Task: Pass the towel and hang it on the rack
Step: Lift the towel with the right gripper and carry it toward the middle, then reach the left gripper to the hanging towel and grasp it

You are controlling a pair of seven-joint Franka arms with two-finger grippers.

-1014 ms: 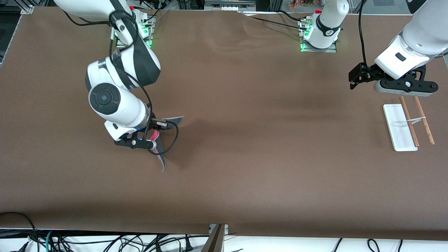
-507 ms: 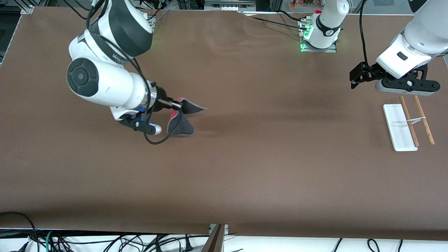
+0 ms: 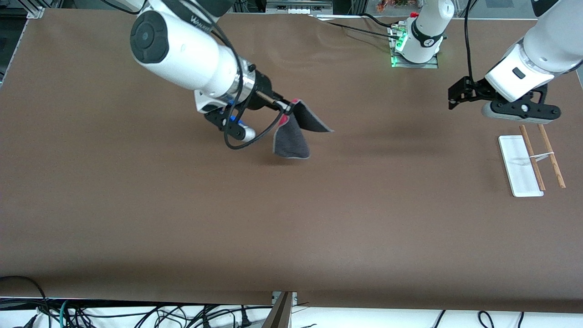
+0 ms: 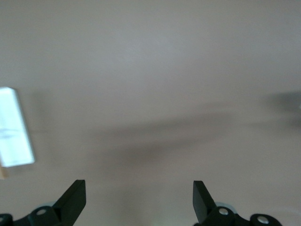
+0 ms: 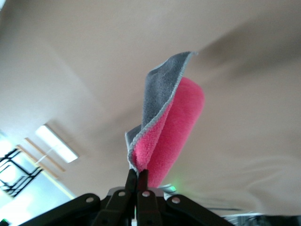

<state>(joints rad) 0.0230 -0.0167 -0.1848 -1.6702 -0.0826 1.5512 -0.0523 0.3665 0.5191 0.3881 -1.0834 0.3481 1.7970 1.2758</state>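
Hanging folded from the right gripper (image 3: pixel 288 108), clear of the table (image 3: pixel 291 218), over its middle stretch toward the right arm's end: towel (image 3: pixel 294 136). Fingers (image 5: pixel 142 181) pinched tight on one corner; grey side outward in the front view, pink showing inside the fold in the right wrist view (image 5: pixel 176 127). Left gripper (image 3: pixel 453 98) up in the air over bare table beside the rack (image 3: pixel 530 159), fingers (image 4: pixel 75 200) spread wide and holding nothing. Rack standing at the left arm's end of the table, white base flat, two brown rods side by side, well apart from the towel.
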